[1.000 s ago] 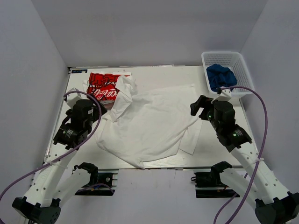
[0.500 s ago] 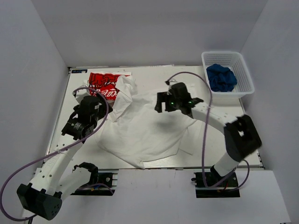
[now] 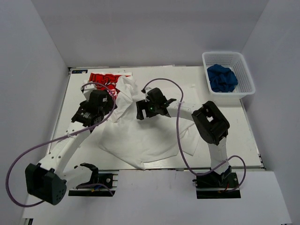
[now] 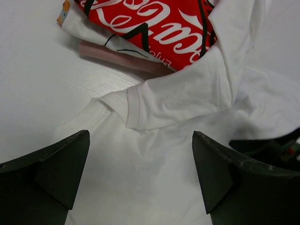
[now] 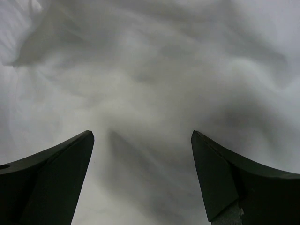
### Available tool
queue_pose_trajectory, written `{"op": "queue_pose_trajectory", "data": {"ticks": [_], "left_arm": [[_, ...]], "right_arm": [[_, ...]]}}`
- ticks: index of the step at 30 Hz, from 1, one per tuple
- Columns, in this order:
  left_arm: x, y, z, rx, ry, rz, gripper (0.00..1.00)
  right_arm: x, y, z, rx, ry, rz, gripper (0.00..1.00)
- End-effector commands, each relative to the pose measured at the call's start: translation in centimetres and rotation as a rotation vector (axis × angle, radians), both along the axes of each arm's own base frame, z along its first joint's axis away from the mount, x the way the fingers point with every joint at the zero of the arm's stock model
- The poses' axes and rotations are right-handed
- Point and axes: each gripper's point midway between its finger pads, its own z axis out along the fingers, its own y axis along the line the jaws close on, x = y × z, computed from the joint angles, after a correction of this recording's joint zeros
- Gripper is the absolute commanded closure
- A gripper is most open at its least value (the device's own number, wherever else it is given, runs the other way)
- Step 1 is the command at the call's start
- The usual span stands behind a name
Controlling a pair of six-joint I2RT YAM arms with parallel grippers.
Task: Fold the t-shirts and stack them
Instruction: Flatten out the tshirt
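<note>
Left gripper (image 4: pixel 140 135) released above sleeve of plain white shirt (image 3: pixel 150 133); right gripper (image 5: pixel 142 133) released, apparently just above the same cloth.

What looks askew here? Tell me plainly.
The large plain white cloth t-shirt lies rumpled and skewed rather than flat, and its sleeve has flopped over the folded white shirt with the red-and-black print at far left.

Bright, even light; right-wrist blur.
</note>
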Motion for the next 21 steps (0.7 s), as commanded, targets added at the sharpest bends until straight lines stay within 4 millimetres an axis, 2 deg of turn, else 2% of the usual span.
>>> {"op": "queue_pose_trajectory", "data": {"ticks": [1, 2, 3, 4, 5, 6, 7, 8, 9, 10, 11, 12, 13, 14, 16, 17, 18, 19, 20, 21], "left_arm": [[2.9, 0.1, 2.2, 0.009, -0.053, 0.049, 0.00], [3.6, 0.0, 2.3, 0.014, -0.058, 0.057, 0.00], [4.1, 0.4, 2.2, 0.033, -0.048, 0.067, 0.00], [5.3, 0.1, 2.4, 0.039, -0.052, 0.075, 0.00], [5.8, 0.1, 2.5, 0.045, -0.053, 0.084, 0.00], [6.4, 0.7, 2.8, 0.070, -0.050, 0.092, 0.00], [7.4, 0.9, 4.0, 0.060, -0.078, 0.105, 0.00], [7.9, 0.8, 4.1, 0.073, -0.074, 0.097, 0.00], [9.0, 0.8, 4.3, 0.081, -0.074, 0.091, 0.00], [9.5, 1.3, 4.2, 0.090, -0.069, 0.099, 0.00], [10.2, 0.8, 4.3, 0.085, -0.072, 0.079, 0.00], [11.0, 0.8, 4.5, 0.075, -0.077, 0.068, 0.00], [12.1, 1.0, 3.3, 0.089, -0.053, 0.060, 0.00], [12.6, 0.6, 2.8, 0.090, -0.037, 0.040, 0.00], [14.1, 0.8, 2.3, 0.081, -0.022, 0.030, 0.00], [15.0, 0.5, 0.4, 0.086, 0.021, 0.021, 0.00], [15.8, 0.7, 0.3, 0.087, 0.033, 0.017, 0.00], [16.1, 1.1, -0.5, 0.095, 0.059, 0.014, 0.00], [16.6, 0.4, -2.5, 0.090, 0.103, -0.021, 0.00], [17.3, 0.6, -2.8, 0.080, 0.098, -0.021, 0.00]], "right_arm": [[-1.5, -1.5, 0.3, 0.037, 0.059, -0.060, 0.10], [-2.1, -2.6, -0.7, 0.032, 0.076, -0.080, 0.10], [-2.8, -4.0, -0.8, 0.012, 0.082, -0.111, 0.10], [-4.0, -6.1, -2.7, -0.037, 0.127, -0.161, 0.10], [-4.1, -6.8, -2.6, -0.064, 0.133, -0.191, 0.10], [-5.0, -8.6, -2.9, -0.086, 0.152, -0.222, 0.10], [-6.6, -10.7, -3.7, -0.120, 0.197, -0.286, 0.10], [-7.2, -12.0, -4.0, -0.126, 0.216, -0.317, 0.10], [-9.9, -15.0, -5.6, -0.152, 0.294, -0.388, 0.10], [-10.5, -15.9, -5.0, -0.135, 0.298, -0.412, 0.10], [-10.6, -17.1, -4.3, -0.099, 0.311, -0.446, 0.10], [-11.5, -18.1, -4.5, -0.106, 0.334, -0.471, 0.10], [-14.6, -20.6, -6.6, -0.168, 0.412, -0.518, 0.10], [-14.6, -21.8, -5.2, -0.145, 0.391, -0.569, 0.10], [-16.6, -24.8, -6.0, -0.216, 0.421, -0.675, 0.10], [-16.4, -25.8, -4.5, -0.194, 0.372, -0.714, 0.10], [-16.2, -26.6, -4.2, -0.201, 0.344, -0.729, 0.10], [-16.2, -27.1, -3.2, -0.191, 0.317, -0.739, 0.10], [-15.4, -27.2, -2.1, -0.172, 0.272, -0.746, 0.10], [-14.9, -27.3, -1.3, -0.165, 0.226, -0.722, 0.10]]}}
